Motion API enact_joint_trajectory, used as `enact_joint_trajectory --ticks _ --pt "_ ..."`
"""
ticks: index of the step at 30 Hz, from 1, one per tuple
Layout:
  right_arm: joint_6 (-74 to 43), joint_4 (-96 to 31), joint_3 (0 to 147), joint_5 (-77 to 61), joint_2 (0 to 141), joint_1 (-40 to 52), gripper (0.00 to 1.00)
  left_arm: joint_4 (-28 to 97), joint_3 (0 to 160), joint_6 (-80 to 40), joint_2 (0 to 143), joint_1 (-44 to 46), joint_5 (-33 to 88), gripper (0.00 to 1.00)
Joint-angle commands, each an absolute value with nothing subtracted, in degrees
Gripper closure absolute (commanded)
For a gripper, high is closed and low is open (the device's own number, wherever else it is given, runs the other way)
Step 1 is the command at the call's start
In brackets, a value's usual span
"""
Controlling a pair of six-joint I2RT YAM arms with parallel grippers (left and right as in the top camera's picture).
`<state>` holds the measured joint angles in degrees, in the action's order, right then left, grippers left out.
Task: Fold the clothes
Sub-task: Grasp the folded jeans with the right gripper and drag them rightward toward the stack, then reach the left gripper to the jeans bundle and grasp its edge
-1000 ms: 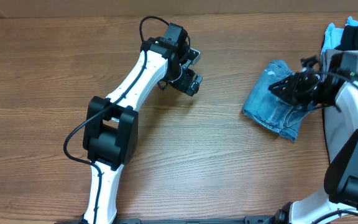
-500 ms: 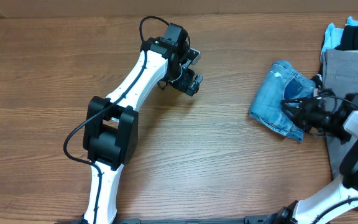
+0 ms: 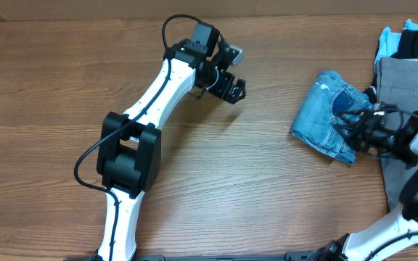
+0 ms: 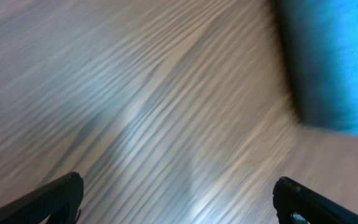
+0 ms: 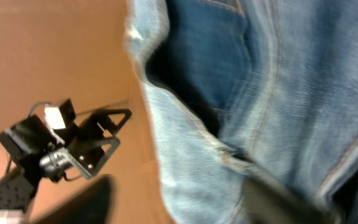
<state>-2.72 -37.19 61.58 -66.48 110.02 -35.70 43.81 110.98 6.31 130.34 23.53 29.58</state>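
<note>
Your folded jeans (image 3: 324,119) lie on the desk (image 3: 267,196) at right, just beside the grey trousers (image 3: 408,80). Your right pincer (image 3: 354,125) sits over their right edge, fingers spread apart, gripping nothing. Your left pincer (image 3: 236,72) hangs wide open and empty above bare wood, well apart from them
</note>
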Motion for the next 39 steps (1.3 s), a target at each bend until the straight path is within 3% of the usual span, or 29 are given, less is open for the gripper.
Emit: enact_joint_trajectory --ticks 1,7,17,24,39 --pt "-1.98 -40.4 67.61 -61.93 101.58 -36.49 0.0 39.97 111.15 5.96 130.85 23.55 44.95 0.0" --pt "-6.17 -44.51 73.56 -56.16 93.1 -36.42 0.0 28.75 111.15 -1.39 130.96 27.31 47.7 0.0" --pt "-6.0 -47.09 74.0 -54.85 90.13 -36.45 0.0 23.7 111.15 -2.9 132.79 36.99 44.36 0.0" --pt "-6.0 -47.35 74.0 -54.43 90.13 -36.38 0.0 20.86 111.15 -13.47 138.15 37.54 41.74 0.0" --pt "-4.03 -50.94 73.95 -48.27 90.13 -36.38 0.0 12.6 111.15 -16.16 142.82 37.6 46.81 0.0"
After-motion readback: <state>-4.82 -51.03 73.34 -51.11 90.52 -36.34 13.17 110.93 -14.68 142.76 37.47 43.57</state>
